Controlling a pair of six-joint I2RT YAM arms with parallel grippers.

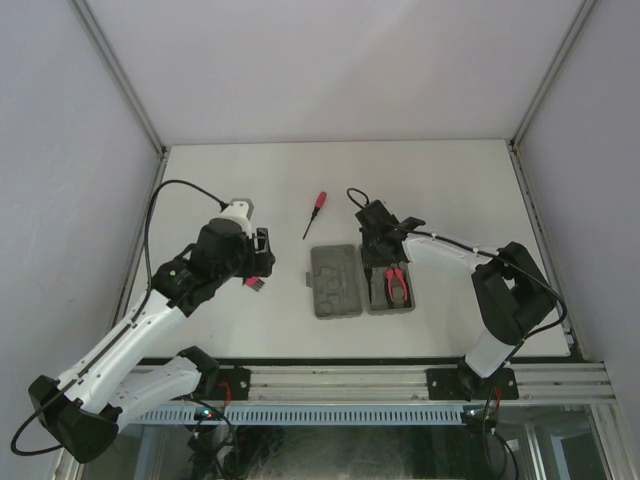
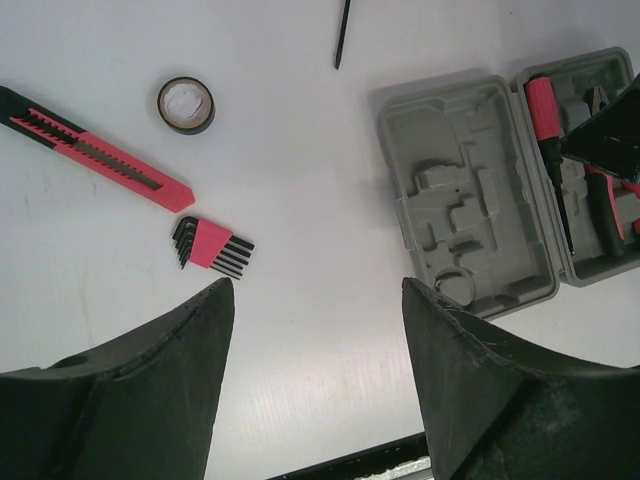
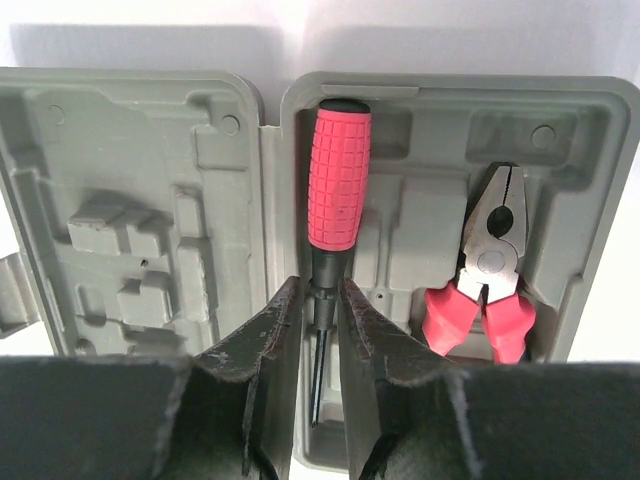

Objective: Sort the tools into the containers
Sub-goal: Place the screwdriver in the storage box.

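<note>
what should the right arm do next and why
Probably close the right fingers further first, then open them and lift straight up. The red-handled black-shafted screwdriver already seems to lie in its long slot in the grey moulded right tray, beside the red-handled pliers, with the fingers flanking its shaft; whether they pinch it is unclear.

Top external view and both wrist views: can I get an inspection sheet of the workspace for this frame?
Surface: white table, no marks seen.
Job's things: left tray empty; right tray holds red-handled screwdriver and pliers; on the table lie loose screwdriver, utility knife, tape ring, hex key set.
Clutter: nothing seen.
Grippers: left gripper open, holding nothing; right gripper fingers flank the red-handled screwdriver's shaft, contact unclear.
Cables: left arm's cable loops above the table; right wrist's cable short loop.
Surroundings: white walls, metal rail at near edge.
</note>
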